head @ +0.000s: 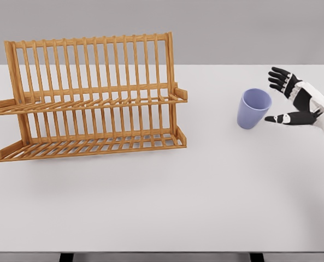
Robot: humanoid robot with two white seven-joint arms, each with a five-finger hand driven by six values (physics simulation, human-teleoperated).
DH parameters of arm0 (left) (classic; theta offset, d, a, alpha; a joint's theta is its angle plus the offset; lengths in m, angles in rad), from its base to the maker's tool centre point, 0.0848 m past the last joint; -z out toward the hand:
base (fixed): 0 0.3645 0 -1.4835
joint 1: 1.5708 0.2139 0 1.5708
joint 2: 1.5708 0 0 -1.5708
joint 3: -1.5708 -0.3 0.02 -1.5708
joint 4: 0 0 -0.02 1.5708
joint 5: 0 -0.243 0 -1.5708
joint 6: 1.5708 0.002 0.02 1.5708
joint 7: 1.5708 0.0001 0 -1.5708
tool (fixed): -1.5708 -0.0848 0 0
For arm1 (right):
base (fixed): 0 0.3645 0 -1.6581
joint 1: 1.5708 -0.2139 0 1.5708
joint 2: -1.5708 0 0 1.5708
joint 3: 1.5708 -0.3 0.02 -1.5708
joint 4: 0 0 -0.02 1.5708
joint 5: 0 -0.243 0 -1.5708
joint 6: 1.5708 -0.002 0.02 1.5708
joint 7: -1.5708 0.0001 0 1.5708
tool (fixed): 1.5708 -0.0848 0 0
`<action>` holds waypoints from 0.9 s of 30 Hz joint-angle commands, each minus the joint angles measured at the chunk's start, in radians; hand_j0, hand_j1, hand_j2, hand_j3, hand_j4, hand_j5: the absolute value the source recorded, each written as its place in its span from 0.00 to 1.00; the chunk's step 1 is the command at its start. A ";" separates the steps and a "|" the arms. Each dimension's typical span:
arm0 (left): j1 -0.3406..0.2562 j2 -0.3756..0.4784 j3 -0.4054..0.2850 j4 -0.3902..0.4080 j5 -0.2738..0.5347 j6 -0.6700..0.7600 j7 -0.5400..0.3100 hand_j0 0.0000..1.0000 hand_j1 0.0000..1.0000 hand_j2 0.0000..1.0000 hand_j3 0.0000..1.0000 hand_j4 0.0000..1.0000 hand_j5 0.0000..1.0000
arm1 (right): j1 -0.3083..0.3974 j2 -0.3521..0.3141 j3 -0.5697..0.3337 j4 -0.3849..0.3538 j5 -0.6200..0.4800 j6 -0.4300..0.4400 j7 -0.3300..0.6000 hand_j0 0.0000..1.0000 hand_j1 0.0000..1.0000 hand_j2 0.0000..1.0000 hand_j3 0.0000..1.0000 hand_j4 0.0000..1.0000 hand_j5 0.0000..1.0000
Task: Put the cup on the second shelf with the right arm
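Observation:
A pale blue cup (253,108) stands upright on the white table (205,191), right of the middle. My right hand (276,98) hovers just to its right, fingers spread and thumb pointing at the cup, holding nothing. A small gap separates the thumb tip from the cup wall. A wooden dish rack (90,98) with two slatted shelves stands at the left; its upper shelf (96,103) and lower shelf (96,144) hold nothing. The left arm is out of sight.
The rack's tall slatted back leans away toward the far edge of the table. Bare table surface lies between the rack and the cup and across the whole front.

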 commanded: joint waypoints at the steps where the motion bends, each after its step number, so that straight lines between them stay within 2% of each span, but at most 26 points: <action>1: 0.000 0.000 0.000 0.000 0.000 0.000 0.000 1.00 1.00 1.00 1.00 1.00 1.00 | 0.000 0.000 -0.001 0.019 -0.007 0.001 0.000 1.00 1.00 1.00 1.00 1.00 1.00; 10: 0.000 0.000 0.000 0.000 0.000 0.000 0.000 1.00 1.00 1.00 1.00 1.00 1.00 | -0.021 0.003 0.004 0.056 -0.007 0.000 0.000 1.00 1.00 1.00 1.00 1.00 1.00; 27: 0.000 0.000 0.000 0.000 0.000 0.000 0.000 1.00 1.00 1.00 1.00 1.00 1.00 | -0.051 0.049 0.047 0.120 0.002 -0.003 0.000 1.00 1.00 1.00 1.00 1.00 1.00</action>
